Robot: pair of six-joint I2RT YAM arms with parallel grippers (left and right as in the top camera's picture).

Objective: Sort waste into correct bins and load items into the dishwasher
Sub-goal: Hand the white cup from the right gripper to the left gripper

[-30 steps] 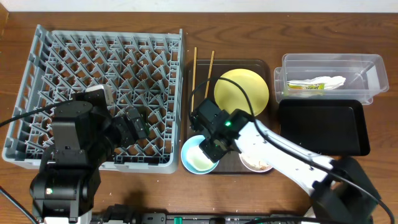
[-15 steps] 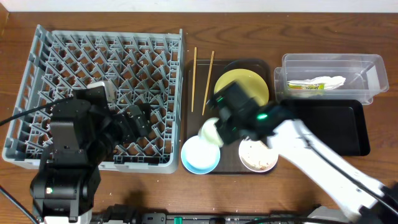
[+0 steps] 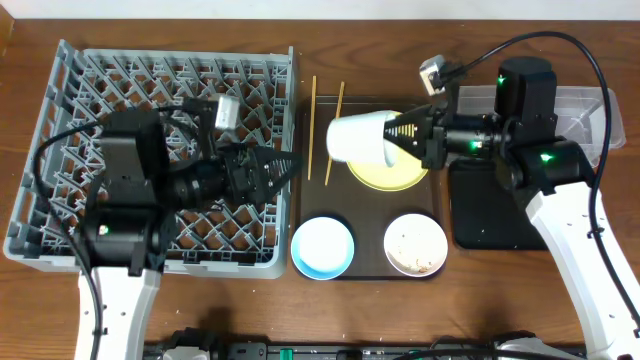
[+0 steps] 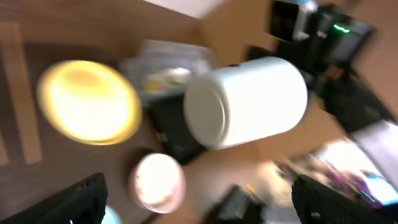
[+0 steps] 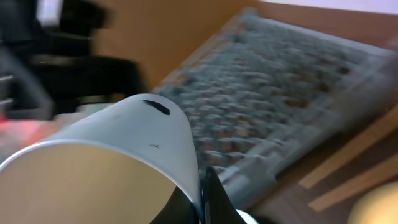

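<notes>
White and tipped sideways, the cup [image 3: 358, 138] hangs by its rim, pinched in the right tool [image 3: 402, 133]. A second ago it sat in the light blue bowl [image 3: 322, 247]; now it is above the yellow plate [image 3: 390, 172]. The left tool [image 3: 284, 164], fingers spread, reaches from the dish rack [image 3: 60, 120] toward it, so a handover looks likely. Both wrist views are blurred, and the cup's contents cannot be made out.

Brown wood-grain table [image 3: 30, 300] fills pretty much the whole overhead view. Thin pale strip [image 3: 350, 6] runs along 12 o'clock, wall or edge, can't tell. Black rail [image 3: 250, 352] sits at 6 o'clock. Lighting's soft and even.
</notes>
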